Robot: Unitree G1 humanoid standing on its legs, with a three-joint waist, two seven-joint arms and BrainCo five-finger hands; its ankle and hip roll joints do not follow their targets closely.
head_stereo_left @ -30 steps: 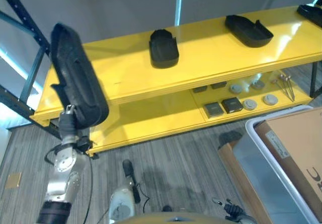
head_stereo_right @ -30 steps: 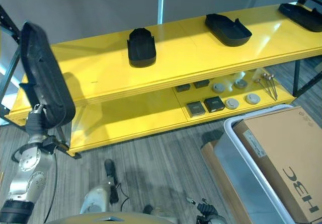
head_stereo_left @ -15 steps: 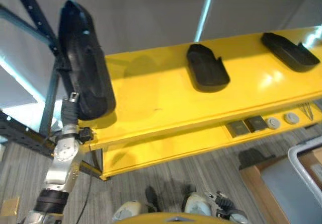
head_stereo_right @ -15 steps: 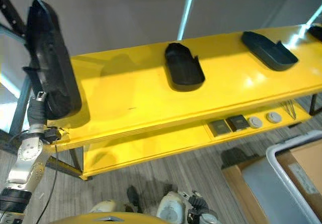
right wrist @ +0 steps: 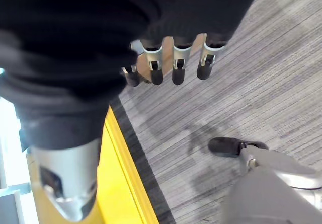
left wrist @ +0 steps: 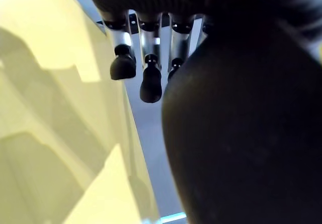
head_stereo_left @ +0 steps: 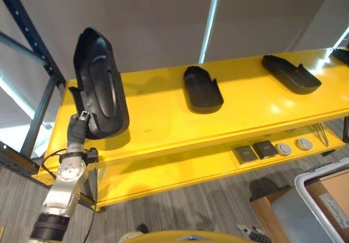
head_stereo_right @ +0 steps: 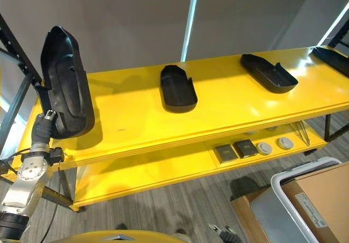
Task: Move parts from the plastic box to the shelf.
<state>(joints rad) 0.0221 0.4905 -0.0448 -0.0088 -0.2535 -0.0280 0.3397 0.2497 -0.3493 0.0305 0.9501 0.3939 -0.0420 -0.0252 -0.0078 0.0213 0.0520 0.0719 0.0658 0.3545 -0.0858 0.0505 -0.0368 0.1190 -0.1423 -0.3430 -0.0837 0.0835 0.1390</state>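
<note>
Aloft at the shelf's near-left corner, a long black moulded part (head_stereo_left: 100,84) stands almost on end in the robot's left hand (left wrist: 146,65), its hollow side turned toward the robot. In the left wrist view the part's dark body bulks beside the hand, and the fingers (left wrist: 150,85) reach down alongside it, curled toward it; the hand grips the part from below, at its lower end. Beneath and beyond the hand runs the yellow shelf (head_stereo_left: 163,117), its upper board glossy under the light. Farther along that board from the hand, a second black part (head_stereo_left: 202,89) lies flat with its open side up, and past it, well apart, a third black part (head_stereo_left: 290,73) of the same kind. On the lower board, far from the hand, small dark squares (head_stereo_left: 254,151) and pale round discs (head_stereo_left: 294,146) sit in a row. A grey plastic box (head_stereo_right: 283,199) with a cardboard carton (head_stereo_right: 327,199) inside stands on the floor at the far side from the held part. The right hand (right wrist: 173,63) hangs over grey carpet, fingers relaxed and holding nothing.
</note>
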